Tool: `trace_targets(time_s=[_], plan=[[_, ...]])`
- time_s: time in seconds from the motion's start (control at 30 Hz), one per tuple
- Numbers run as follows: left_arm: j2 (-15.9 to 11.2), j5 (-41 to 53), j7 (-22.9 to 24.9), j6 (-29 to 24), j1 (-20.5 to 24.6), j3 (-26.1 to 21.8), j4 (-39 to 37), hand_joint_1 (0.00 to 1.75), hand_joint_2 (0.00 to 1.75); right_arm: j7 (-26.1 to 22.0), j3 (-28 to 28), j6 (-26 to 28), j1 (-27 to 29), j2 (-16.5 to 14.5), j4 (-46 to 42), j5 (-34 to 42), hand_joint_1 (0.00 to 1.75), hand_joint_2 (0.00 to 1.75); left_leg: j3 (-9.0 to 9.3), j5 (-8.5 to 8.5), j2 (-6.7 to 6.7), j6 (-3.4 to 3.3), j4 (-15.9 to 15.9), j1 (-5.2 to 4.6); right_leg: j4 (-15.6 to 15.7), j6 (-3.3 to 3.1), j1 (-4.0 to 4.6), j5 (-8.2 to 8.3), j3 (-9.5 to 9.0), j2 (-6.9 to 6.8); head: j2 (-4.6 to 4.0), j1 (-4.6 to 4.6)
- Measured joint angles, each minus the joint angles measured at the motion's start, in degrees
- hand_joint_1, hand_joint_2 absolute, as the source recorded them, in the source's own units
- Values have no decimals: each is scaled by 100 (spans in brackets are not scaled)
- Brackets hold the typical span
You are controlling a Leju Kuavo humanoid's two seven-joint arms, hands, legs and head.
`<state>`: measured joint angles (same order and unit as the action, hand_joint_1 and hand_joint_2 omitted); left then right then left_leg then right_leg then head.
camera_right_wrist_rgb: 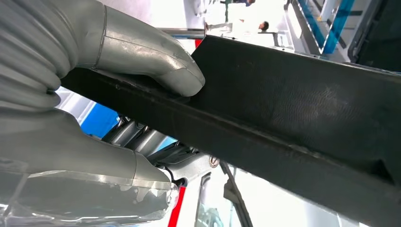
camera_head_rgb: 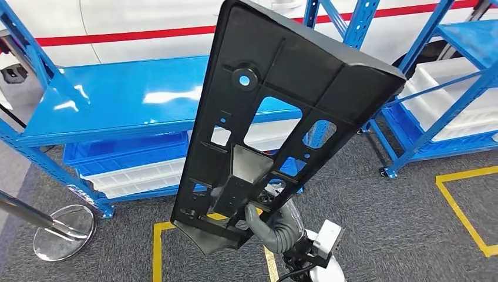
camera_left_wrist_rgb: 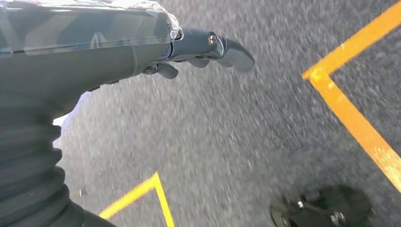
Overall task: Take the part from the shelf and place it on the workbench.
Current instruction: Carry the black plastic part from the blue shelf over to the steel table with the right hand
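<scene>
**Part held up in the right hand, blue shelf behind**

Right now the black part [camera_head_rgb: 282, 111], a long flat plastic panel with cut-outs and ribs, stands nearly upright in front of the head camera, tilted a little, its top end reaching toward the upper edge of the view. It is in the air, clear of the blue shelf [camera_head_rgb: 117, 100] behind it.

Right hand [camera_head_rgb: 276, 226]: grips the part at its lower end. In the right wrist view the thick grey thumb [camera_right_wrist_rgb: 175, 71] presses on one face of the part's edge and the fingers [camera_right_wrist_rgb: 142, 139] wrap the other side, so the fingers are clamped on the part.

Left hand [camera_left_wrist_rgb: 142, 52]: hangs over grey carpet [camera_left_wrist_rgb: 227, 142] with yellow floor tape [camera_left_wrist_rgb: 354, 123]. Its fingers [camera_left_wrist_rgb: 231, 52] look loosely curled with nothing in them, though the picture is blurred and I cannot tell for sure how they lie.

Surroundings: blue and white bins [camera_head_rgb: 135, 164] sit under the shelf's top level; a second blue rack [camera_head_rgb: 464, 88] to the right carries white trays [camera_head_rgb: 446, 82]. A round metal stand base [camera_head_rgb: 64, 232] rests on the carpet at lower left.
</scene>
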<state>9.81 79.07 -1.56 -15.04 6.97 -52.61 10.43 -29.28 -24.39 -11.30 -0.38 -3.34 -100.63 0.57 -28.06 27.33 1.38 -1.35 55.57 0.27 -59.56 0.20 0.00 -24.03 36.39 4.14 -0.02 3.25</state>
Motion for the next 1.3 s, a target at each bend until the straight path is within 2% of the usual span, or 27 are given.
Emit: trace_targets(time_s=[0.07,0.1,0.13,0.17,0.2,0.27,0.33,0.37,0.43,0.47,0.53,0.6,0.63,0.67,0.7,0.73,0.8,0.87,0.97,1.0,1.03,1.07,1.13,1.17,1.2,1.23,1.3], plan=[[4,-3,-1,0,-7,0,2,0,175,5,19,-18,-7,0,-13,-13,175,175,-45,-61,-143,-37,-30,7,-600,64,-19,-407,267,-258,0,-3],[4,-3,-2,0,-13,0,2,0,175,8,24,-30,-5,0,-14,-19,175,175,-79,-77,-221,-42,-25,4,-989,98,-44,-614,429,-317,0,-3],[4,-4,-2,1,-19,0,2,0,175,10,30,-39,2,0,-13,-24,175,175,-111,-89,-299,-33,-18,4,-1297,129,-71,-741,544,-347,0,-3],[5,-4,-2,0,-24,0,2,0,175,13,36,-48,10,0,-13,-28,175,175,-138,-97,-376,-23,-6,7,-1420,155,-94,-760,565,-371,0,-3],[6,-5,-2,-1,-26,0,2,0,175,15,43,-54,15,0,-14,-31,175,175,-160,-101,-449,-11,9,13,-1322,177,-115,-678,471,-402,0,-3],[8,-5,-4,-1,-21,0,3,0,175,19,57,-64,18,0,-18,-40,175,175,-186,-83,-576,30,62,24,-589,190,-136,-396,10,-577,0,-3],[8,-8,-12,1,-6,0,4,0,175,17,70,-80,18,-4,-27,-57,175,175,-207,-46,-669,105,134,7,-1,111,-106,-246,-323,-728,0,-3],[8,-18,-15,4,2,0,4,0,175,10,77,-88,20,-9,-31,-66,175,175,-214,-36,-701,146,156,-5,91,55,-87,-246,-360,-751,0,-3],[9,-65,-1,26,18,-1,4,0,175,-8,92,-99,27,-18,-38,-83,175,175,-216,-43,-755,217,169,-7,86,-46,-73,-214,-329,-662,0,-3],[8,-98,15,43,27,-4,4,0,175,-15,100,-105,29,-23,-41,-94,175,175,-228,-4,-712,251,201,5,99,-90,-81,-187,-318,-636,0,-3],[7,-149,39,79,30,-11,4,0,175,-18,110,-116,24,-47,-48,-123,175,175,-358,288,-480,306,542,32,126,-176,-99,-127,-282,-595,0,-3],[6,-159,40,97,22,-16,4,0,175,-19,112,-129,19,-72,-48,-148,175,175,-635,747,-242,339,1266,45,121,-223,-87,-84,-219,-550,0,-2],[5,-159,42,101,16,-16,4,0,175,-18,112,-135,20,-78,-48,-155,175,175,-757,893,-203,347,1599,45,113,-233,-76,-65,-184,-521,0,-2],[3,-159,44,104,9,-17,4,0,175,-18,113,-140,21,-79,-48,-161,175,175,-802,933,-188,346,1769,44,101,-234,-66,-46,-149,-490,0,-2],[1,-159,49,108,2,-17,4,0,175,-18,114,-144,22,-79,-48,-165,175,175,-744,862,-184,335,1718,44,88,-229,-58,-27,-118,-459,0,-2],[-1,-159,55,113,-1,-17,4,0,175,-18,115,-146,21,-81,-48,-166,175,175,-576,698,-181,316,1437,44,76,-218,-55,-7,-93,-430,0,-2],[-5,-160,66,123,7,-17,4,0,175,-18,116,-150,18,-93,-48,-168,175,175,-133,363,-153,263,608,34,63,-182,-45,38,-58,-388,0,-2],[-6,-161,68,132,20,-17,4,0,175,-17,118,-153,12,-114,-48,-174,175,175,59,222,-124,208,170,8,61,-116,-39,101,-28,-372,0,-2],[-4,-163,74,145,16,-17,4,0,175,-15,122,-157,9,-127,-49,-180,175,175,-14,119,-140,118,147,-7,67,-4,-53,176,7,-367,0,-3],[-2,-166,77,150,14,-18,4,0,175,-14,125,-157,7,-127,-50,-180,175,175,-47,58,-158,81,128,5,1,24,-52,86,45,-371,0,-4],[1,-168,80,154,16,-18,4,0,175,-14,130,-157,2,-127,-51,-180,175,175,-97,-10,-177,43,107,18,-161,45,-51,-100,110,-374,0,-4],[4,-169,81,156,22,-18,4,0,175,-14,134,-157,-2,-127,-52,-180,175,175,-162,-77,-199,14,97,26,-435,58,-54,-379,202,-380,0,-4],[4,-170,81,161,28,-18,4,0,175,-12,138,-157,-6,-127,-52,-181,175,175,-330,-193,-216,-16,109,10,-1138,77,-63,-901,374,-385,0,-4],[4,-171,81,163,27,-19,4,0,175,-11,139,-160,-5,-127,-52,-182,175,175,-419,-246,-227,-14,123,3,-1405,84,-69,-997,400,-386,0,-4],[4,-173,81,165,27,-19,4,0,175,-11,139,-162,-7,-127,-52,-182,175,175,-506,-298,-237,-8,141,-2,-1513,87,-73,-957,347,-387,0,-4],[4,-174,81,166,28,-19,4,0,175,-11,140,-166,-13,-127,-52,-182,175,175,-593,-344,-244,2,166,-4,-1429,84,-76,-815,204,-388,0,-3],[4,-176,81,166,32,-19,5,0,175,-9,140,-176,-55,-127,-51,-182,175,175,-747,-421,-251,36,234,-8,-787,57,-75,-575,-311,-402,0,-3]])
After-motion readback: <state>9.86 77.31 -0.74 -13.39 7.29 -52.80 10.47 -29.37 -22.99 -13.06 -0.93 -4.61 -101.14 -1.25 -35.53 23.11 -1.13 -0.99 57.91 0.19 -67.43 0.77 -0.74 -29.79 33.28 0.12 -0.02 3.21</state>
